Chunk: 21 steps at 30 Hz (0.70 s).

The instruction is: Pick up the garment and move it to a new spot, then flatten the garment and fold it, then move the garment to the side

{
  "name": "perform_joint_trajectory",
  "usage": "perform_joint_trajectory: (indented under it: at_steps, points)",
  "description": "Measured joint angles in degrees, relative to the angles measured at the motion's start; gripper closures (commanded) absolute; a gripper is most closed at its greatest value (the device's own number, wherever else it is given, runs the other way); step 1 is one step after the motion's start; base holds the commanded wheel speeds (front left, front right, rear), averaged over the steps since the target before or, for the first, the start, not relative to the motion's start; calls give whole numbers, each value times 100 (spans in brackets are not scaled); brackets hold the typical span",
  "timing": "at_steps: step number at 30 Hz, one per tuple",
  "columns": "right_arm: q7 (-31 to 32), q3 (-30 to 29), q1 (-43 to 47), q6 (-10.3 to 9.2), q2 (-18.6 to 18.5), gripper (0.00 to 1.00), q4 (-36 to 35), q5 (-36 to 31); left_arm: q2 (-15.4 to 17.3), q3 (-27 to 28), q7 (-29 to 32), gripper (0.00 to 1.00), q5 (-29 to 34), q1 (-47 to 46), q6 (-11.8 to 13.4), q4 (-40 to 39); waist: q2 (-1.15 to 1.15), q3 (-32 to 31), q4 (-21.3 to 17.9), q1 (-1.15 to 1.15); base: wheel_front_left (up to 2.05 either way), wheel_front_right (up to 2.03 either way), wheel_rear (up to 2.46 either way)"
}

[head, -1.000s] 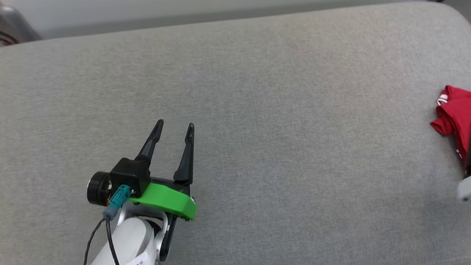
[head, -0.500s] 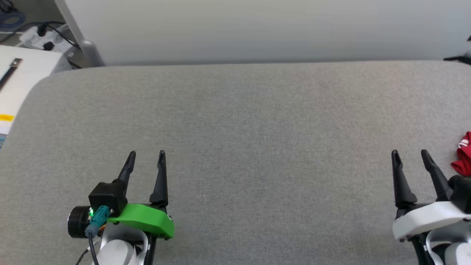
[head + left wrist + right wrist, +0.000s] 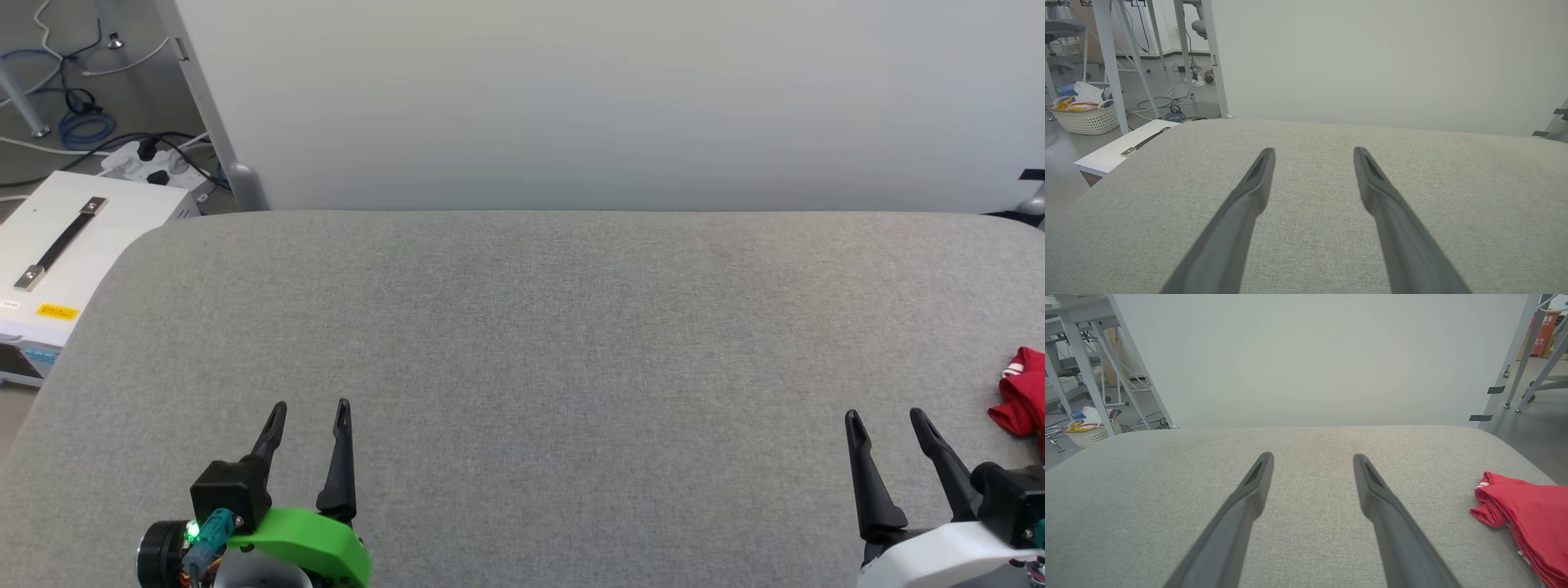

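The grey fabric-covered surface (image 3: 531, 327) lies bare across its whole middle, from the rounded far-left corner to the right edge. Its far edge runs straight along the foot of a white panel (image 3: 571, 98) that stands directly behind it. Off the left edge, lower down, sit a white box (image 3: 73, 245) and loose cables (image 3: 82, 122) on the floor. The left wrist view also shows a woven basket (image 3: 1086, 118) further off that way.

The left gripper (image 3: 311, 405) hovers over the near-left part of the surface, its two dark fingers spread apart with nothing between them and pointing toward the far edge. The right gripper (image 3: 885, 414) hovers over the near-right part, also spread and empty, pointing the same way. A wide stretch of bare fabric separates the two.

The garment (image 3: 1020, 400) lies bunched at the right edge of the surface, in its nearer half. It is red, with a bit of red-and-white striped trim showing at its top. It sits to the right of the right gripper, about level with the fingertips. A strip of grey fabric shows between it and the nearest finger, so the two are apart. In the right wrist view its folds (image 3: 1531, 510) run off the lower right corner.
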Motion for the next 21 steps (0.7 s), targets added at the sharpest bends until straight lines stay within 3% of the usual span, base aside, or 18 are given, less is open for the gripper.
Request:
perform_joint_trajectory:
  at_steps: [21]
  points:
    - [152,27,122,0,54,0,-122,-166,0,-177,10,0,0,70,-16,116,0,-112,13,0,0,0,0]
